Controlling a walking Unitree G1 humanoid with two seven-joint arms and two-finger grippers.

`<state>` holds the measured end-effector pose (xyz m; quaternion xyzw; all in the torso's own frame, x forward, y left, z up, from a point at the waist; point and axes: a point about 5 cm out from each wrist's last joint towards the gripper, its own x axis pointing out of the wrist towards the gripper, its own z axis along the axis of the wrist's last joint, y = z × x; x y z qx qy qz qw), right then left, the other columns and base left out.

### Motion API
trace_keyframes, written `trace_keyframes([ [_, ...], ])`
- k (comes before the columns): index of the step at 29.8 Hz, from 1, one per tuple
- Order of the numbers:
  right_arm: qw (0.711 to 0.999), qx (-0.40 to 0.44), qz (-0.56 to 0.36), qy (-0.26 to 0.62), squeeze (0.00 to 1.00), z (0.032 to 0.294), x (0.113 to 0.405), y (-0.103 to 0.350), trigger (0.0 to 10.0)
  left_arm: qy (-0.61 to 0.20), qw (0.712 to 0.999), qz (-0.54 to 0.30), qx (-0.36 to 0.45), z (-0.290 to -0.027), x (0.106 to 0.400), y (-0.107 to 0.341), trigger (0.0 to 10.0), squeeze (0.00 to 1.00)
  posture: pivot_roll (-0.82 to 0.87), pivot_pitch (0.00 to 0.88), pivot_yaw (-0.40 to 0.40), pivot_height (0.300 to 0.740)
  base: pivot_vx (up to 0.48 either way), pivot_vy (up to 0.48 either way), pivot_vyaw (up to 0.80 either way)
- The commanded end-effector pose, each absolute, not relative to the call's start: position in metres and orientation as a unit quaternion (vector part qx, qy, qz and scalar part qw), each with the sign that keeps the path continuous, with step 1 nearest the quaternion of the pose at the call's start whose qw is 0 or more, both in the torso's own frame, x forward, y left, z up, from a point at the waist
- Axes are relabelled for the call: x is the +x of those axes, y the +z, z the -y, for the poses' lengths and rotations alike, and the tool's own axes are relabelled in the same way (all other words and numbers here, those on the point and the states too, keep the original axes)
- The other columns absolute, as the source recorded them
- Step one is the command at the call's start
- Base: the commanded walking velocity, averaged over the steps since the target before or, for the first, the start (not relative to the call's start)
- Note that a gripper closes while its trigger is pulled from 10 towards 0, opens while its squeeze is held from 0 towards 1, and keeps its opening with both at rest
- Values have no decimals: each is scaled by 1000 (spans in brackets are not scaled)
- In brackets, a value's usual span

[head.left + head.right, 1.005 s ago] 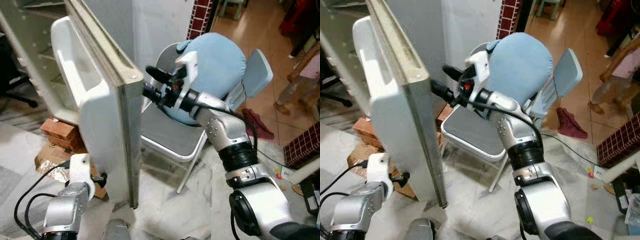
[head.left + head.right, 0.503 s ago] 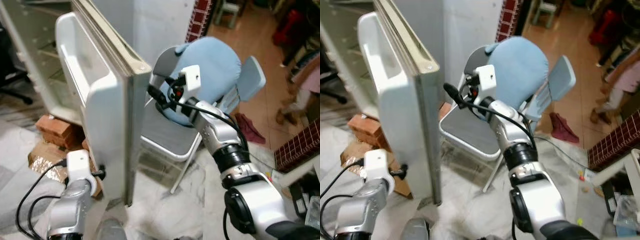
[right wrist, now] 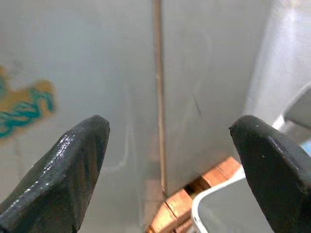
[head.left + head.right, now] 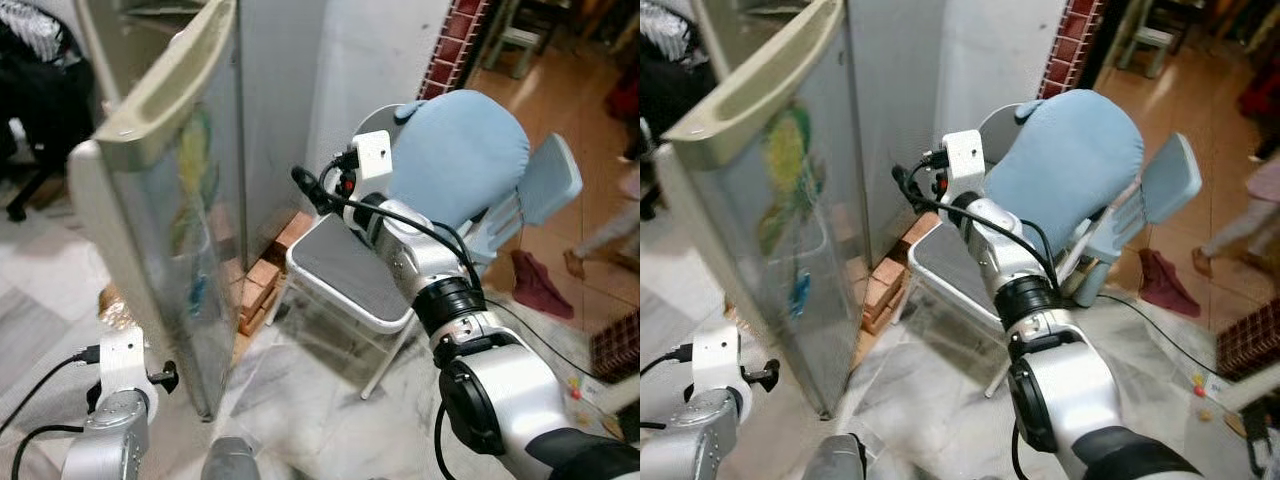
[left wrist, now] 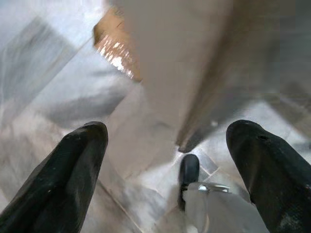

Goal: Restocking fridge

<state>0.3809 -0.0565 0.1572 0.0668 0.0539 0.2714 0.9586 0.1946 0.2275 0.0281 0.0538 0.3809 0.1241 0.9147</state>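
The fridge door (image 4: 140,240) stands partly open with its outer face towards me, a yellow and blue sticker (image 4: 195,165) on it. The grey fridge side (image 4: 275,90) rises behind it. My right gripper (image 4: 300,180) is open at mid height, close to the door's face near the hinge seam (image 3: 158,97), with nothing between its fingers (image 3: 73,165). My left gripper (image 4: 166,376) hangs low and open beside the door's bottom corner (image 5: 187,143), above the marble floor.
A folding chair (image 4: 350,270) with a big blue cushion (image 4: 465,150) stands just right of the fridge, under my right arm. Bricks (image 4: 262,282) prop up the fridge base. A red cloth (image 4: 540,285) and a person's leg (image 4: 612,232) are at the right.
The door has swung towards the fridge body, so its stickered outer face shows instead of its white inner shelf. My right gripper has moved down a little. The camera has turned too.
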Motion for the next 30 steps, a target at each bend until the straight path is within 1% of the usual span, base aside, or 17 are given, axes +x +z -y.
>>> trace_keyframes([
  [1,960,64,-45,269,0,56,384,163,10000,81,925,-367,66,-218,198,29,10000,0,203,0,-114,740,0,0,0],
  [3,960,65,-45,268,0,55,384,164,10000,61,929,-357,71,-216,201,30,10000,0,204,0,-118,740,0,0,0],
  [4,961,64,-44,267,0,55,384,164,10000,49,931,-350,91,-215,205,30,10000,0,204,0,-118,740,0,0,0],
  [9,960,64,-43,268,0,54,385,164,10000,48,933,-341,105,-217,209,30,10000,0,201,0,-119,740,0,0,0],
  [11,961,66,-39,267,0,56,385,164,10000,115,933,-321,112,-238,219,35,10000,0,195,0,-119,740,0,0,0],
  [13,962,65,-38,264,0,59,385,164,10000,212,928,-281,121,-269,225,46,10000,0,194,0,-116,740,0,0,0],
  [14,963,61,-39,261,0,62,385,162,10000,279,916,-260,123,-290,221,54,10000,0,197,0,-115,740,0,0,0],
  [15,963,60,-40,260,0,63,385,161,10000,297,912,-255,123,-296,218,55,10000,0,197,0,-115,740,0,0,0],
  [17,964,56,-43,257,0,67,384,157,10000,361,891,-240,135,-317,204,60,10000,0,199,0,-114,740,0,0,0],
  [18,964,56,-43,257,0,67,384,157,10000,361,891,-240,135,-317,204,60,10000,0,199,0,-114,740,0,0,0],
  [20,964,52,-47,255,0,70,383,152,10000,393,878,-237,137,-328,192,61,10000,0,200,0,-114,740,0,0,0],
  [22,966,48,-55,250,0,74,381,147,10000,402,875,-220,156,-329,187,64,10000,0,200,0,-114,740,0,0,0],
  [25,966,46,-58,248,0,77,380,143,10000,392,883,-202,161,-321,189,66,10000,0,199,0,-115,740,0,0,0],
  [26,966,45,-59,247,0,79,379,142,10000,379,891,-191,162,-313,193,68,10000,0,197,0,-113,740,0,0,0],
  [27,967,44,-62,242,0,82,378,139,10000,352,906,-169,164,-297,201,71,10000,0,195,0,-113,740,0,0,0],
  [29,970,40,-63,233,0,85,377,136,10000,328,919,-148,160,-283,209,74,10000,0,190,0,-112,740,0,0,0],
  [30,972,38,-62,223,0,88,376,134,10000,306,930,-135,156,-272,215,77,10000,0,180,0,-111,740,0,0,0],
])
